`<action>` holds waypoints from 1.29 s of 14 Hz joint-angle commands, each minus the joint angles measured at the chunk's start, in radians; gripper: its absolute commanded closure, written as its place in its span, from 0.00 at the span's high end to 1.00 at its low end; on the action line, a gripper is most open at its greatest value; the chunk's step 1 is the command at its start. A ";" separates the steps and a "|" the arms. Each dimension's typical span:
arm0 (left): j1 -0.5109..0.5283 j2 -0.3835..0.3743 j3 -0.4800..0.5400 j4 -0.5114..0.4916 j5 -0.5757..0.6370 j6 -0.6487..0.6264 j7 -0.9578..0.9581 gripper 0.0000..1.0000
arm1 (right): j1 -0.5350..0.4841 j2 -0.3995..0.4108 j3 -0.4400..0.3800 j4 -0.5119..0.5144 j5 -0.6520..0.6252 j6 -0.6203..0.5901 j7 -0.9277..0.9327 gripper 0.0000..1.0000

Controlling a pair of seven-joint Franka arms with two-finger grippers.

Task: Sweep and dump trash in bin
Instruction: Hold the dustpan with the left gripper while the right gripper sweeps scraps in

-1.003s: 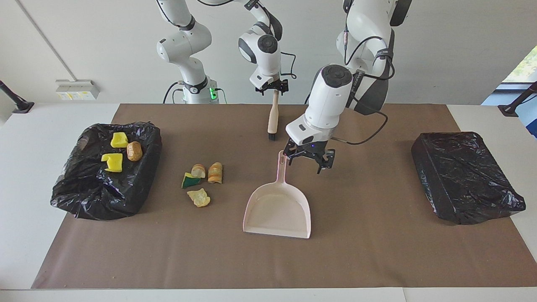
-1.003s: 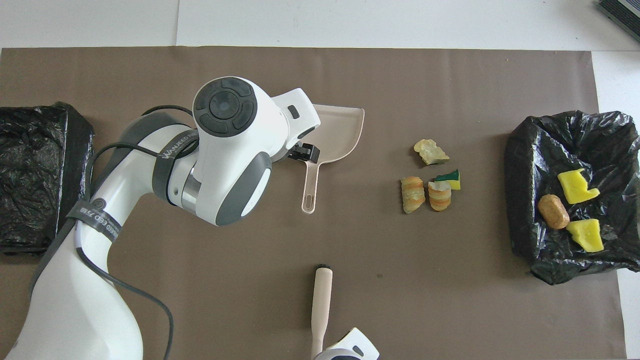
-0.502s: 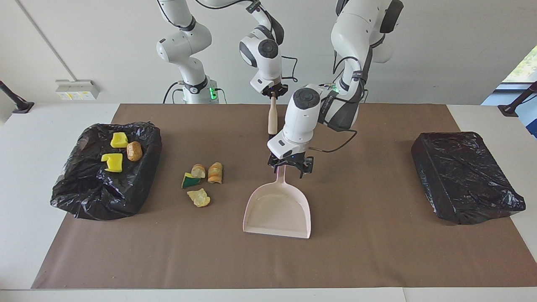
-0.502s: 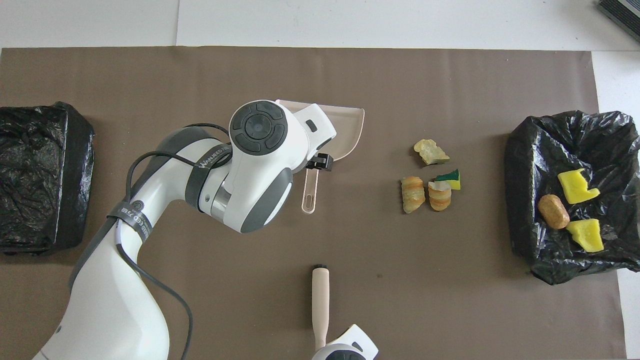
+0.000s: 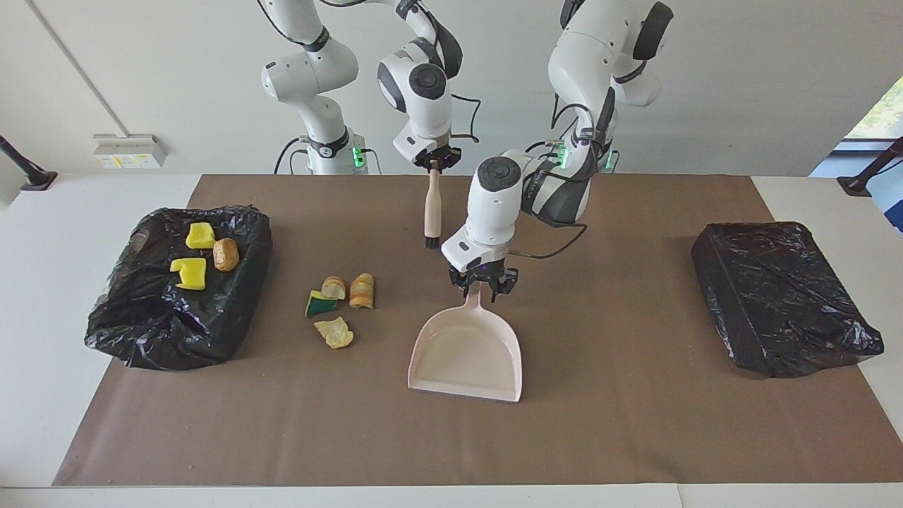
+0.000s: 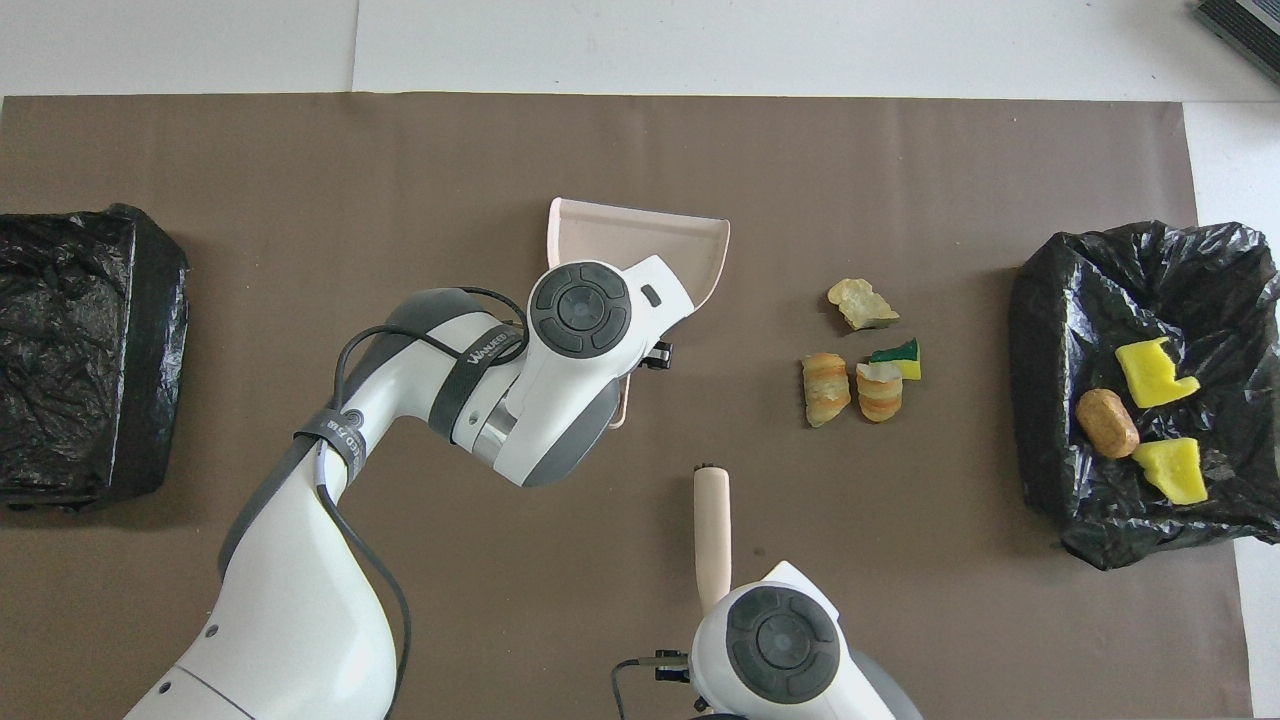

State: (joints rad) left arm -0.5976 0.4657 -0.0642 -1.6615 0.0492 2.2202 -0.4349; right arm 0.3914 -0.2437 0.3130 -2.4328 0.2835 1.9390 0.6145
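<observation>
Gripping the brush (image 5: 432,209) by the top of its handle, the right hand (image 5: 432,162) is pinched shut on it; the brush hangs bristles down, just clear of the surface (image 5: 635,423), with nothing directly under it

Left hand (image 5: 484,288) sits low over the handle of the dustpan (image 5: 467,353), fingers either side of it. Whether they are pressed on the handle or a little spread, I cannot tell. Dustpan lies flat, its open mouth pointing away from this hand and away from the robots

Trash, done part: two yellow foam chunks (image 5: 192,272) and a brown lump (image 5: 226,254) lie in the open black bin (image 5: 141,317), well off from the right hand toward the right arm's end of the surface

Trash, left part: four scraps (image 5: 341,307) loose on the surface between the dustpan and that bin: two striped tan lumps, a green-and-yellow sponge wedge, a pale yellow crumpled piece. None is in the dustpan, which looks empty

Second black-bagged bin (image 5: 783,296) at the left arm's end shows nothing on it

Judgement: roughly under half done; sweeping the four scraps in and dumping them remains
</observation>
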 commanded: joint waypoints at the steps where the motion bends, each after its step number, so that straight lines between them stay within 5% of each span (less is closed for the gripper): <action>1: -0.013 -0.021 0.015 -0.023 0.034 0.024 -0.009 0.10 | -0.127 -0.040 0.006 0.000 -0.075 -0.051 -0.082 0.00; 2: -0.011 -0.019 0.014 -0.015 0.069 0.026 0.001 0.00 | -0.175 -0.039 0.008 0.009 -0.096 -0.055 -0.107 0.00; 7: -0.002 -0.065 0.014 -0.023 0.095 -0.028 0.192 0.00 | -0.399 0.049 0.009 0.098 -0.309 -0.090 -0.283 0.00; 13: 0.062 -0.147 0.017 -0.024 0.092 -0.207 0.729 0.00 | -0.552 0.222 0.011 0.156 -0.619 -0.095 -0.473 0.00; 16: 0.079 -0.148 0.018 -0.030 0.090 -0.212 0.876 0.00 | -0.589 0.228 0.015 0.150 -0.620 -0.098 -0.538 0.00; 18: 0.105 -0.156 0.017 -0.058 0.089 -0.212 1.099 0.00 | -0.563 0.221 0.018 0.135 -0.505 -0.120 -0.538 0.00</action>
State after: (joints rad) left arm -0.5178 0.3387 -0.0430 -1.6762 0.1265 2.0085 0.5089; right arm -0.1811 -0.0104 0.3113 -2.2995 -0.3006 1.8635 0.1046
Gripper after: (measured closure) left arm 0.687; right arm 0.736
